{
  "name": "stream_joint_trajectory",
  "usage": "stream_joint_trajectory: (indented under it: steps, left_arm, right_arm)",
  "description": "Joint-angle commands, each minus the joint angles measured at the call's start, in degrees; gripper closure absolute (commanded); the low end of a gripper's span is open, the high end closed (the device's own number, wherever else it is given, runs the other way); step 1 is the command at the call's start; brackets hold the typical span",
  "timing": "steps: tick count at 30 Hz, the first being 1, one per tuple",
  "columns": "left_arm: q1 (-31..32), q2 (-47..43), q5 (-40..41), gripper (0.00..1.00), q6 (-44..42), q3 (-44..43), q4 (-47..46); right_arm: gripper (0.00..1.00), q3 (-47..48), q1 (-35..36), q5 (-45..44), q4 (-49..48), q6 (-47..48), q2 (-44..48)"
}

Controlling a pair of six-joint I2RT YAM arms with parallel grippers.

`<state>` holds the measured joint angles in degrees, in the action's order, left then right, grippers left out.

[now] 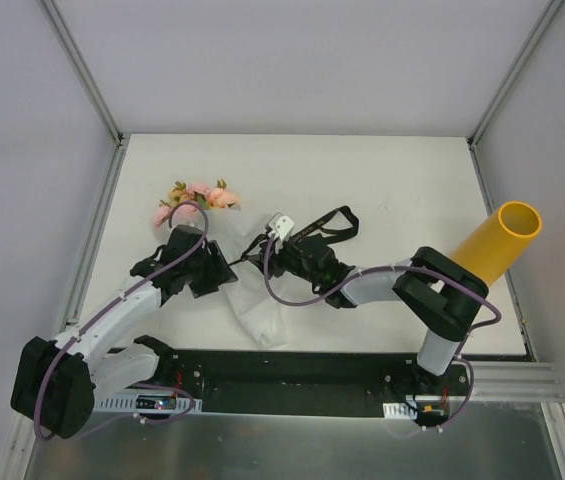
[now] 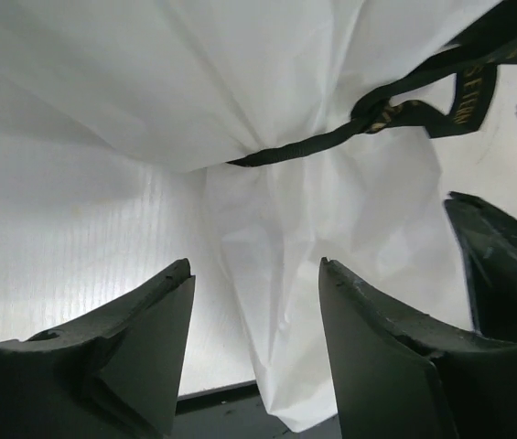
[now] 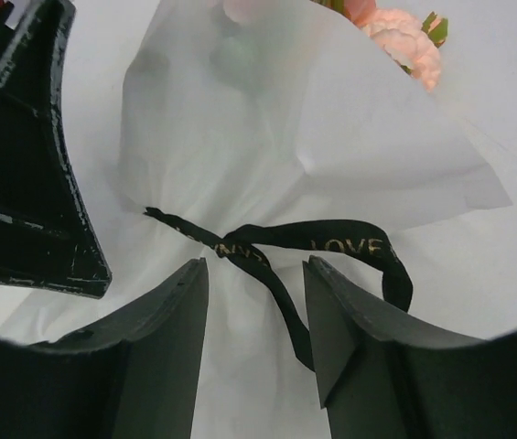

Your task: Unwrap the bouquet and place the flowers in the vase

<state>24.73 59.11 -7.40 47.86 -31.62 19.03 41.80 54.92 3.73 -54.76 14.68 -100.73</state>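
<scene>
Top view: the bouquet (image 1: 252,305) lay on its side on the tabletop (image 1: 382,180), left of centre. The flowers (image 1: 200,196) pointed to the far side and the paper tail to the near edge. My left jaws sat over its middle and my right jaws came in from the right, just beside them. The black ribbon (image 1: 334,225) trailed off to the right. The vase (image 1: 497,245) stood at the right edge, well apart from the bouquet.

Left wrist view: left jaws apart, nothing clamped. The white paper (image 2: 313,256) filled the view ahead and its gathered tail ran down through the gap. The ribbon (image 2: 368,114) cinched the neck above. A finger (image 2: 505,265) of my right arm showed at the right edge.

Right wrist view: right jaws apart, with the tied neck and one ribbon (image 3: 331,240) end hanging between them. Whether either touched, I could not tell. Gold lettering showed on the ribbon. A pink bloom (image 3: 404,37) peeked over the paper's (image 3: 331,146) top. A left-arm finger (image 3: 20,165) stood at upper left.
</scene>
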Motion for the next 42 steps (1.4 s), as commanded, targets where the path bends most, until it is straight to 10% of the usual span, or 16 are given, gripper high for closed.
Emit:
stream_joint_trajectory:
  steps: [1,5,16,42]
  left_arm:
    - [-1.79,-4.35,-0.17,0.36,-1.98,-6.17,8.03]
    - [-3.63,-6.2,0.89,0.32,-1.89,-8.11,10.15]
    - [-14.7,-4.09,-0.42,0.32,-5.66,-10.31,10.68]
    - [-22.45,5.66,-7.02,0.33,-4.09,-5.39,-1.53]
  right_arm:
    - [0.52,6.26,0.02,-1.59,3.22,-14.54,2.46]
    - [0.54,16.54,2.03,-16.18,31.15,-38.72,5.89]
    - [0.41,14.89,6.17,-26.57,36.04,-78.11,7.39]
    - [0.47,17.44,8.01,-27.54,29.71,-97.29,-7.99]
